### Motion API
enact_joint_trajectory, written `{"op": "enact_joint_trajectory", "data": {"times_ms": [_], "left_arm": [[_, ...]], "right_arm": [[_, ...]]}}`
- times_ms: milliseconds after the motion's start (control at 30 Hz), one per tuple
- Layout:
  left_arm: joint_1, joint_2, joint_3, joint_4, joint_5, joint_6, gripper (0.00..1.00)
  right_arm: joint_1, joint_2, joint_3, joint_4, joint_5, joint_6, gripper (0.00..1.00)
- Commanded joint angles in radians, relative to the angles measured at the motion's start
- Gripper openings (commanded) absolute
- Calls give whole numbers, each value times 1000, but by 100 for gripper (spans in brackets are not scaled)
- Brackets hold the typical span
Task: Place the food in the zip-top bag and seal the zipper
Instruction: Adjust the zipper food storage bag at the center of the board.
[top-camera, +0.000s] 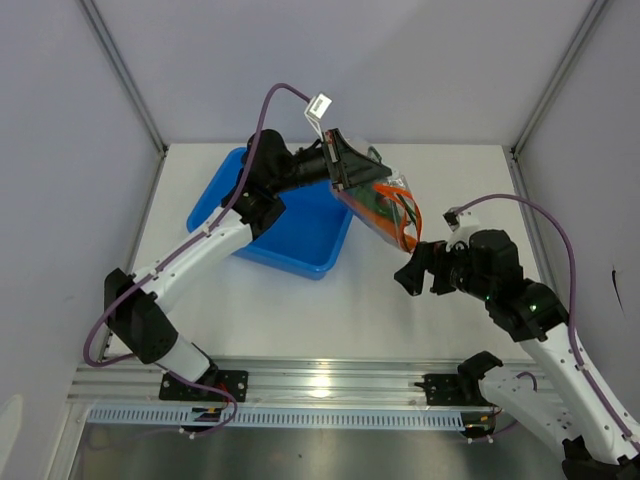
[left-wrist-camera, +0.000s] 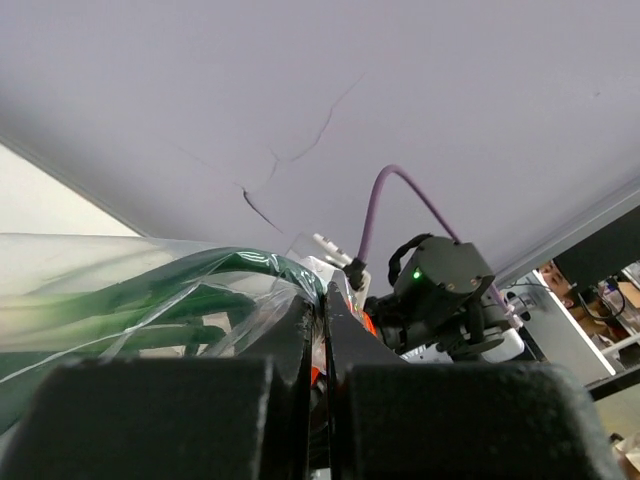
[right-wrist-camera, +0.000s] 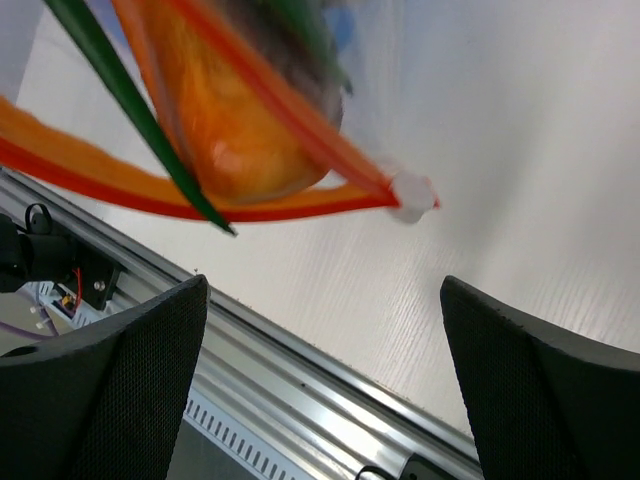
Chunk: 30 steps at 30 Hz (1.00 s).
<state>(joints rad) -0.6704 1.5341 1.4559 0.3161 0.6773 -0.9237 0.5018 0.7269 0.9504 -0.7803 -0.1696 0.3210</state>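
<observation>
My left gripper (top-camera: 347, 182) is shut on one edge of the zip-top bag (top-camera: 385, 212) and holds it in the air, just right of the blue tray. In the left wrist view the jaws (left-wrist-camera: 322, 302) pinch the clear plastic (left-wrist-camera: 200, 300), with green onion (left-wrist-camera: 120, 305) inside. The bag hangs slanting down towards my right gripper (top-camera: 410, 272), which is open and empty just below its lower end. In the right wrist view the zipper (right-wrist-camera: 300, 125) and its white tip (right-wrist-camera: 412, 195) hang above my open gripper (right-wrist-camera: 323, 290). An orange vegetable (right-wrist-camera: 235, 140) and a green piece (right-wrist-camera: 140, 120) show inside.
The blue plastic tray (top-camera: 290, 240) sits on the white table at the left, under my left arm. A metal rail (top-camera: 330, 380) runs along the table's near edge. Grey walls close off the back and both sides.
</observation>
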Motion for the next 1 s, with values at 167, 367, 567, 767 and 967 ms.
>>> {"op": "enact_joint_trajectory", "data": {"times_ms": [167,367,567,767,967], "left_arm": [[12,20,107,54,-21,-43,0],[12,21,104,63,-12,-59,0],[11,20,96,78,1,-79,0],[14,8,67,95,8,-92,0],[15,9,31,150,24,-135,0]], "right_arm": [[37,34,-47,234,4,-33,99],[58,38,-72,377,134,-77,99],[58,52,-97,443,228,-103,100],[58,-63,-180,556,209,-151,99],[58,-69,-182,608,116,-224,99]]}}
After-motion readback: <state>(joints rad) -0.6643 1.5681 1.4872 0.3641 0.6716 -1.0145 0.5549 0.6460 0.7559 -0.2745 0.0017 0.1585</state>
